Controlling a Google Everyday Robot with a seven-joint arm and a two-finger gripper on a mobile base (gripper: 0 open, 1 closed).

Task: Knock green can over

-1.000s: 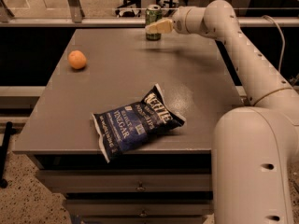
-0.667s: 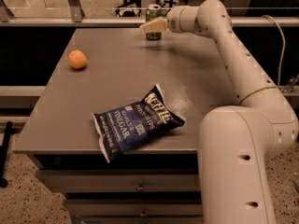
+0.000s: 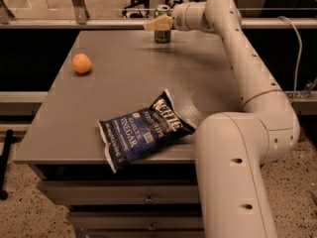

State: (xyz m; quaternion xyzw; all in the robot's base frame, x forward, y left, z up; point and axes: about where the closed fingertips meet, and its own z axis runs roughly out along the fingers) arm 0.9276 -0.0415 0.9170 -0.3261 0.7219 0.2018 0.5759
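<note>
The green can (image 3: pixel 162 35) stands upright at the table's (image 3: pixel 124 83) 12 o'clock edge. The gripper (image 3: pixel 156 24) lies across its front, tip toward 9 o'clock; whether it is spread or closed, I cannot tell. Since a second ago the gripper has slid toward 9 o'clock, while the can has not moved.

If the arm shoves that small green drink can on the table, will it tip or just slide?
Likely tips: the small green aluminium can stands upright, taller than wide, and the gripper sits at its upper half. On the smooth grey table it may slide slightly first. Once down, its round body probably rolls.
</note>
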